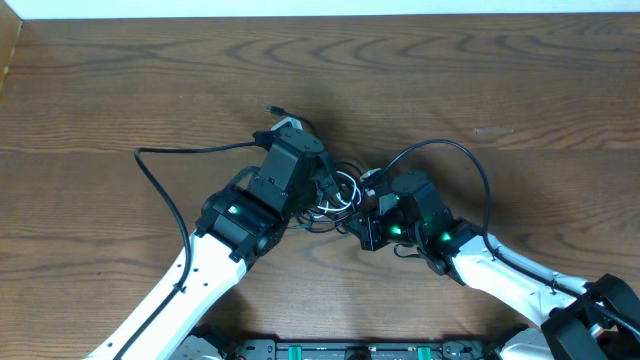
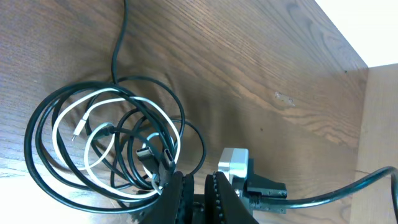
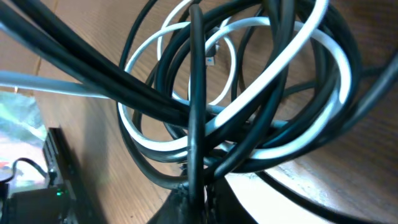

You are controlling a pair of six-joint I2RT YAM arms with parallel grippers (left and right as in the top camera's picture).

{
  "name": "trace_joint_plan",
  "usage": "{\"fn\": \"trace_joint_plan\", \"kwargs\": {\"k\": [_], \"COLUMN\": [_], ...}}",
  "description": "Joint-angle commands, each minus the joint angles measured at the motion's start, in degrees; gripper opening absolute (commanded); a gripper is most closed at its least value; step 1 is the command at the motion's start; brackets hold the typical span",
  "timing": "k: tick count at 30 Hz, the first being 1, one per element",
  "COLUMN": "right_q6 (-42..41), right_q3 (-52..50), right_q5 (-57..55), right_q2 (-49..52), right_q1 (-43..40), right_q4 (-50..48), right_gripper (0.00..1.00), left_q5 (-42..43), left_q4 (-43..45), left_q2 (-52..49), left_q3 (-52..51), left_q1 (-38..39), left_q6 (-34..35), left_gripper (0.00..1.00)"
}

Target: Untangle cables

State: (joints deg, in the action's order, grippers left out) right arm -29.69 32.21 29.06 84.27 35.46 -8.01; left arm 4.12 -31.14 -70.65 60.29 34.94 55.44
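Note:
The cables (image 1: 342, 193) lie as one tangled coil of black cords and a white cord in the middle of the wooden table, between my two grippers. In the left wrist view the coil (image 2: 134, 149) spreads to the left of my left gripper (image 2: 198, 178). Its jaws are shut with only a thin dark gap, and the cords brush the left finger (image 2: 177, 193). My right gripper (image 3: 198, 186) is shut on a black cord (image 3: 196, 93) that runs straight up out of its jaws. A white cord (image 3: 267, 78) loops across behind it. From above, the left gripper (image 1: 322, 178) and right gripper (image 1: 362, 213) nearly meet over the coil.
The left arm's thick black cable (image 1: 160, 190) loops out to the left, and the right arm's own cable (image 1: 470, 165) arches to the right. A small plug end (image 1: 272, 108) lies just beyond the left gripper. A raised pale edge (image 2: 379, 124) borders the table.

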Motion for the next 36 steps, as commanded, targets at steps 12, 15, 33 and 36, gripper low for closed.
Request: {"fn": "trace_joint_plan", "kwargs": {"k": [12,15,33,36], "right_q6": [-0.24,-0.24,1.70,2.93], "right_q3": [0.90,0.90,0.90,0.90], "right_q5": [5.79,6.27,6.47,6.43], "right_q2": [-3.15,-6.14,-17.29,-17.29], "right_q1": [-3.13,-4.74,-9.33,-10.75], "right_q4": [-5.95,-6.58,-6.38,-5.79], "right_gripper": [0.01,0.01,0.01,0.01], "left_q5": [-5.92,-8.11,-9.77,-9.81], "left_q4": [-6.10,-7.91,-9.03,-9.14], "left_q2": [-0.09,-0.09,-0.09,-0.09], "left_q3": [1.66,1.66,1.64,1.62], "left_q1": [-0.13,-0.13,-0.13,-0.13], "left_q6": [-0.33,-0.33,-0.33,-0.33], "left_gripper": [0.07,0.07,0.07,0.07]}}
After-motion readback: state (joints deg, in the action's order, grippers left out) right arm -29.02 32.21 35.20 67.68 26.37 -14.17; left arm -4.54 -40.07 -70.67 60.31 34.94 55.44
